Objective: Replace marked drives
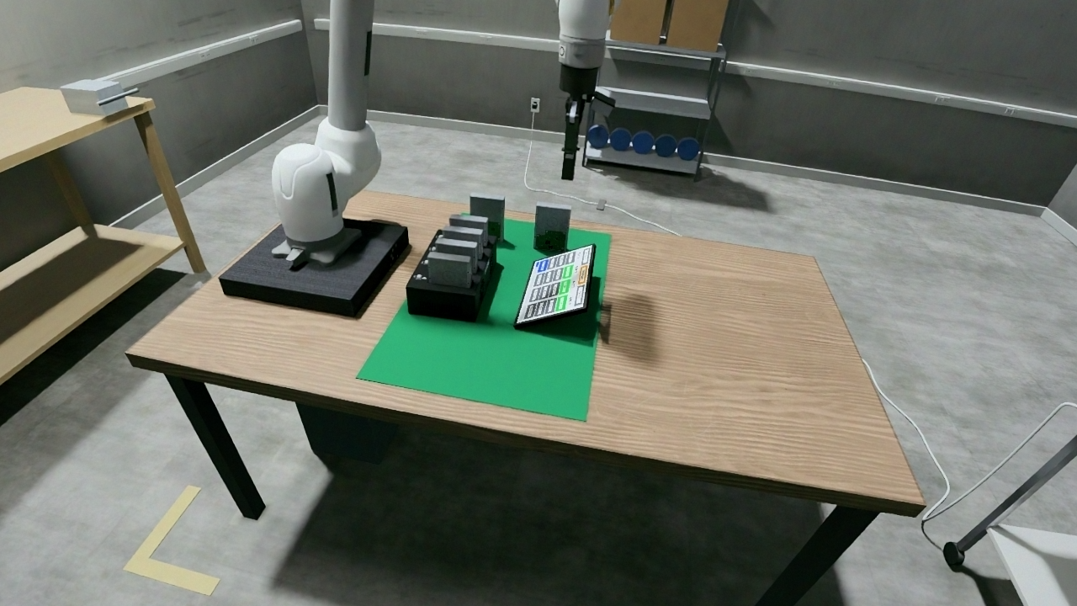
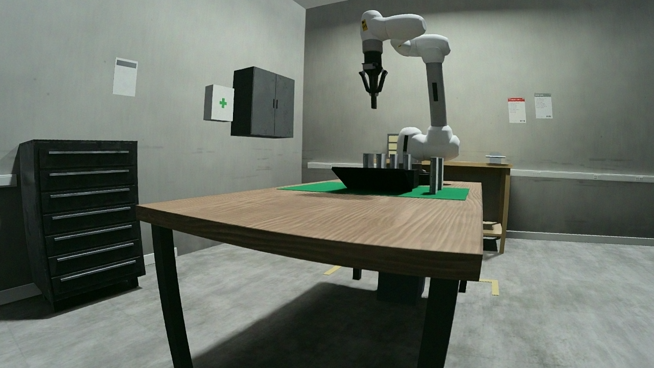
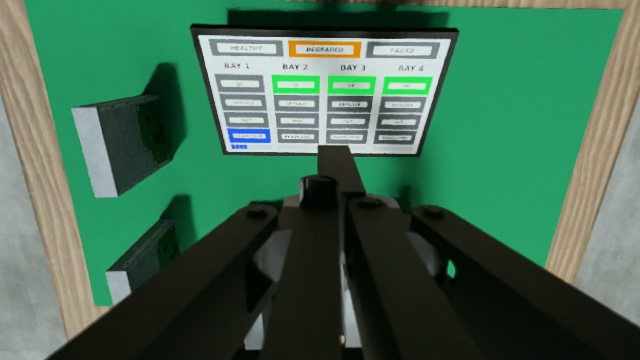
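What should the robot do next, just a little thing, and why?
Probably just wait, with the shut gripper held above the table: the screen shows blue at Bay 1's bottom box, likely rebuilding, and orange "DEGRADED".
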